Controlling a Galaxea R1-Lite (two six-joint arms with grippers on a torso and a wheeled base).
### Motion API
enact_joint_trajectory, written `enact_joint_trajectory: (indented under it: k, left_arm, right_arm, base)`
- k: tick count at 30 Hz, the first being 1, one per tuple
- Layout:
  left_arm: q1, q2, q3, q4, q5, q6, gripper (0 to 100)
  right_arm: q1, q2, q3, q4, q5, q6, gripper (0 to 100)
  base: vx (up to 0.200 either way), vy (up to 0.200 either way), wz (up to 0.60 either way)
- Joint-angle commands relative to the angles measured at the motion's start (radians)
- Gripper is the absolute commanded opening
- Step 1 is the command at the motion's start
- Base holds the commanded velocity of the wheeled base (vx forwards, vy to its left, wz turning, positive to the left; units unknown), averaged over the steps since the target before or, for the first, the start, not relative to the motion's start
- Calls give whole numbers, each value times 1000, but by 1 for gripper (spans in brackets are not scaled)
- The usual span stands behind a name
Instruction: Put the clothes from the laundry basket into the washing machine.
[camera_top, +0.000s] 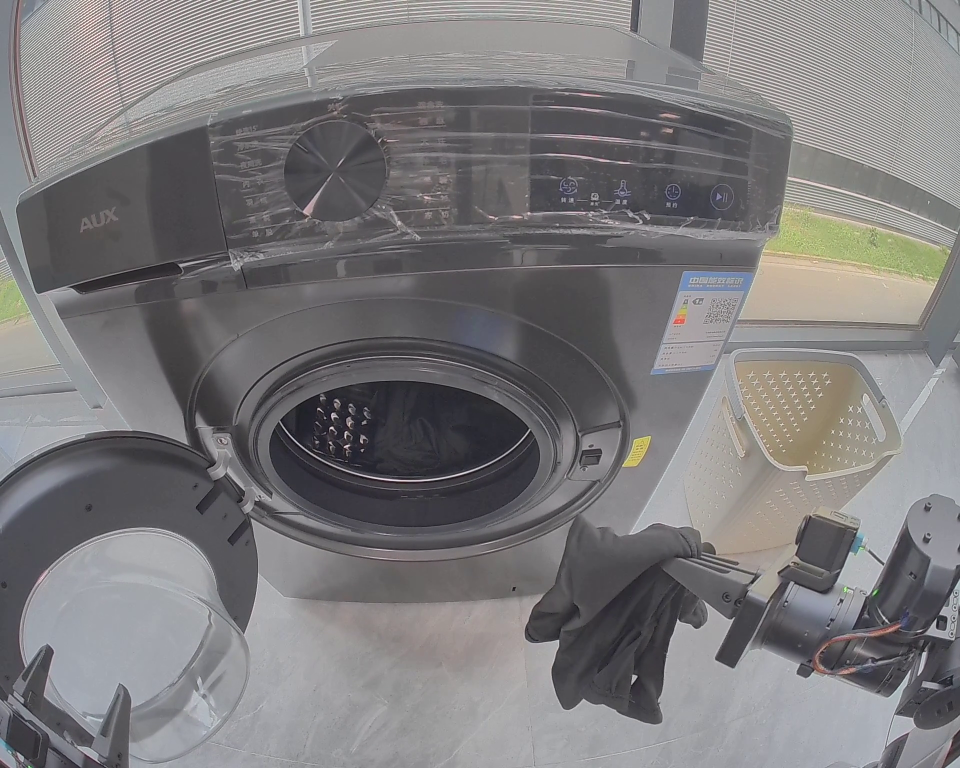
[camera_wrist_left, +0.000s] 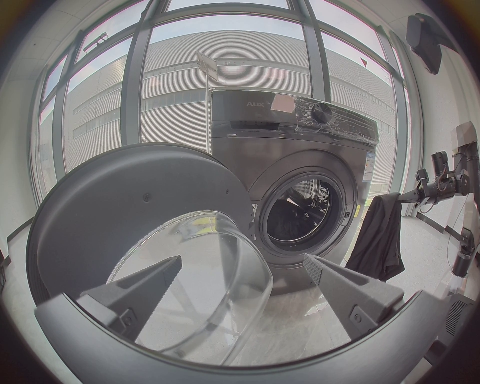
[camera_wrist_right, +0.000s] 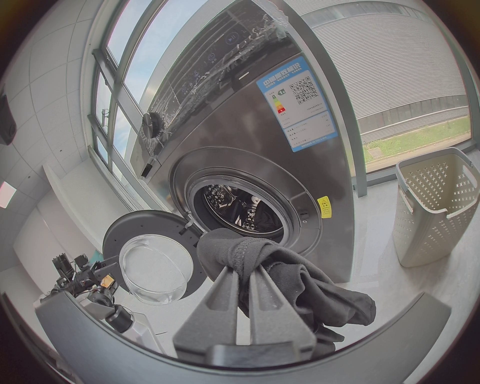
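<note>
A grey front-loading washing machine (camera_top: 400, 300) stands ahead with its round door (camera_top: 120, 560) swung wide to the left. Dark clothes lie inside the drum (camera_top: 410, 435). My right gripper (camera_top: 680, 570) is shut on a dark grey garment (camera_top: 610, 625), which hangs in the air below and right of the drum opening. The same garment (camera_wrist_right: 295, 285) drapes over the right fingers (camera_wrist_right: 225, 300) in the right wrist view, and hangs as a dark cloth (camera_wrist_left: 377, 242) in the left wrist view. My left gripper (camera_wrist_left: 240, 280) is open, low by the open door's glass bowl (camera_wrist_left: 200, 280).
A cream perforated laundry basket (camera_top: 800, 440) stands on the floor right of the machine, by the window; no clothes show in it. Pale tiled floor (camera_top: 400, 680) stretches in front of the machine. The open door takes up the lower left.
</note>
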Motion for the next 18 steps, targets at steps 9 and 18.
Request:
enact_joint_trajectory:
  k: [9, 18]
  left_arm:
    - [0, -18, 18, -1, -5, 5, 100]
    - [0, -18, 18, -1, -9, 3, 100]
  right_arm:
    - [30, 30, 0, 0, 18, -125, 0]
    - [141, 52, -80, -1, 31, -149, 0]
  base:
    - [0, 0, 0]
    - [0, 0, 0]
